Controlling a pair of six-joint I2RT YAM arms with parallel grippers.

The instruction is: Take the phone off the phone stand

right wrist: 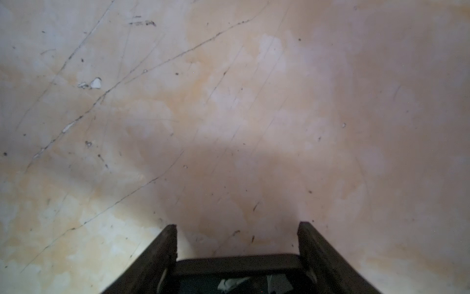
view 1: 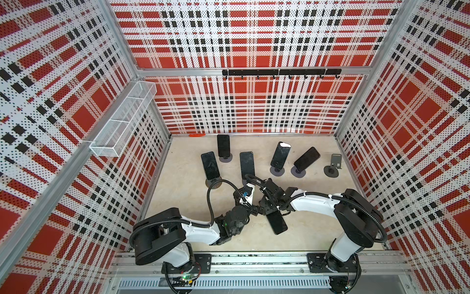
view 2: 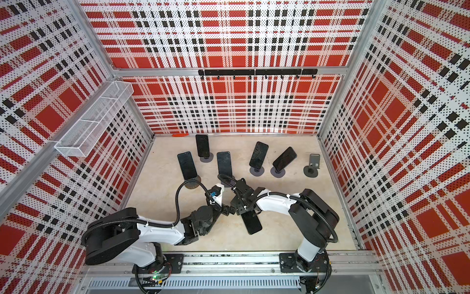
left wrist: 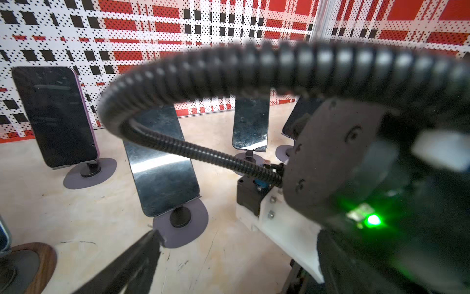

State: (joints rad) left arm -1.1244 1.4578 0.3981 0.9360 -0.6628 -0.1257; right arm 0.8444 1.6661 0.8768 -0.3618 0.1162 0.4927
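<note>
My right gripper point(view 1: 267, 206) is shut across the width of a black phone point(view 1: 277, 222), which sticks out toward the table's front edge, low over the table, in both top views point(view 2: 251, 222). In the right wrist view the phone's edge point(right wrist: 236, 264) spans the gap between both fingers point(right wrist: 162, 249), and the right gripper point(right wrist: 237, 227) faces bare table. An empty grey phone stand point(view 1: 333, 165) sits at the back right. My left gripper point(view 1: 255, 210) stands open just left of the right one with nothing in it; only one finger point(left wrist: 142, 254) shows clearly in its wrist view.
Several more phones stand on round-based stands across the back point(view 1: 223, 145) point(view 1: 210, 165) point(view 1: 246, 164) point(view 1: 280, 155) point(view 1: 306, 159). The nearest stand's base point(left wrist: 180, 224) lies just beyond my left finger. A wooden stand base point(left wrist: 33, 264) sits close by. Plaid walls enclose the table.
</note>
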